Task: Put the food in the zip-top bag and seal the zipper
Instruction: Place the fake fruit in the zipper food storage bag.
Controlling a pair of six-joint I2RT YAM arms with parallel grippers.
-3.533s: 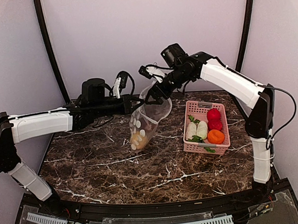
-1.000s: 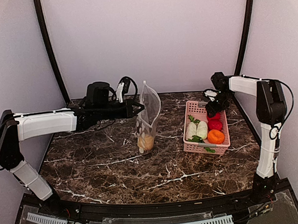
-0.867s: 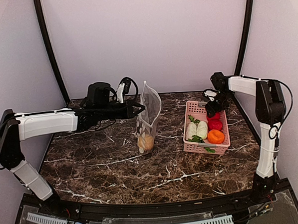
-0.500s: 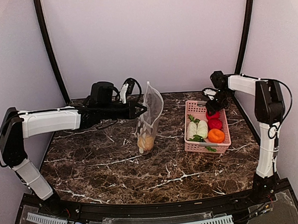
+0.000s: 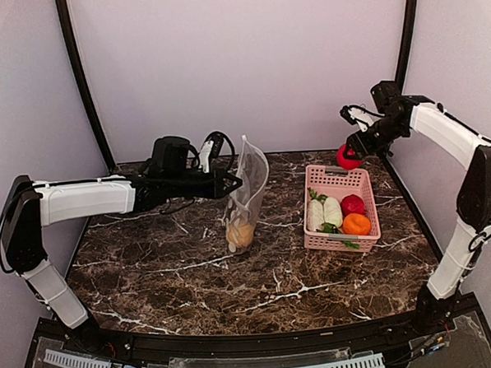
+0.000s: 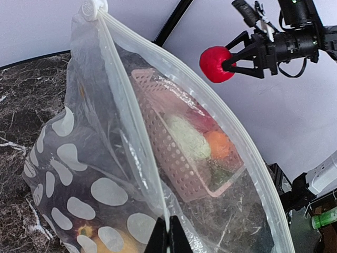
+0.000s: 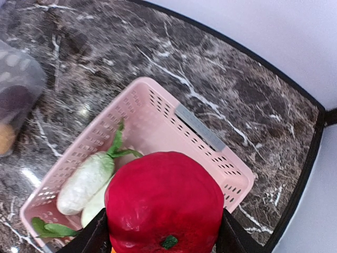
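right gripper (image 5: 350,153) clasps a red ball (image 7: 164,203) above the basket (image 5: 340,245) while left gripper (image 5: 235,183) pinches the zip-top bag (image 5: 249,199).

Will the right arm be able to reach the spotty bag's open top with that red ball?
Probably yes. The right tool holds the red ball above the pink slatted basket, and only open air lies between it and the clear dotted plastic bag, whose mouth the left tool holds open.

The bag (image 5: 248,192) stands upright with its mouth gaping upward and nothing above it. The left tool (image 5: 233,183) pinches the bag's left rim and blocks that side. Right of the bag, bare surface (image 5: 281,231) lies before the basket (image 5: 339,243). Higher to the right, the right tool (image 5: 351,154) clamps a red ball (image 5: 345,158).
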